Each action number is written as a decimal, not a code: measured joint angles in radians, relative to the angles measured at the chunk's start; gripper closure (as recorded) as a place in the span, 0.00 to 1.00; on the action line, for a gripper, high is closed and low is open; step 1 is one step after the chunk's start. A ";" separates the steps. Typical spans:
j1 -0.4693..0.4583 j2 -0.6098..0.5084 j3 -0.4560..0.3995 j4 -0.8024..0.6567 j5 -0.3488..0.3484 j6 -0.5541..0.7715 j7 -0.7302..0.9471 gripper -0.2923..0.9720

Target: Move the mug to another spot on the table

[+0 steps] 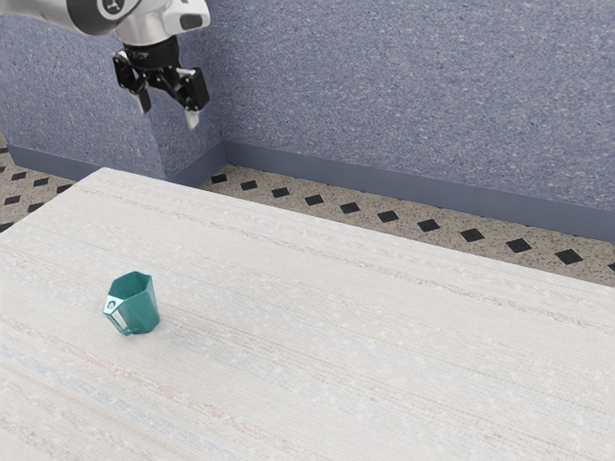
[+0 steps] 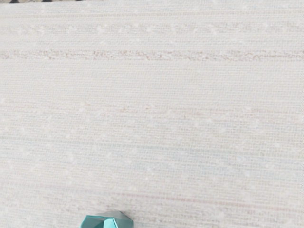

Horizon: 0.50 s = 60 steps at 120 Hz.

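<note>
A small teal mug [image 1: 132, 303] with faceted sides stands upright on the pale wooden table [image 1: 365, 336], toward the exterior view's left, its handle turned to the left front. My gripper [image 1: 168, 108] hangs high above the table's far left corner, well above and behind the mug, open with nothing between its fingers. In the wrist view a part of the teal mug [image 2: 105, 221] peeks in at the picture's edge, with pale tabletop [image 2: 156, 114] all around it.
The table's far edge runs diagonally in front of a tiled floor [image 1: 423, 223] with black diamonds and a blue-grey wall [image 1: 404, 86]. Wide bare tabletop lies to the exterior view's right of the mug.
</note>
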 joint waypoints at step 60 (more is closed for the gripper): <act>0.001 -0.180 0.096 -0.509 -0.071 -0.027 -0.042 0.23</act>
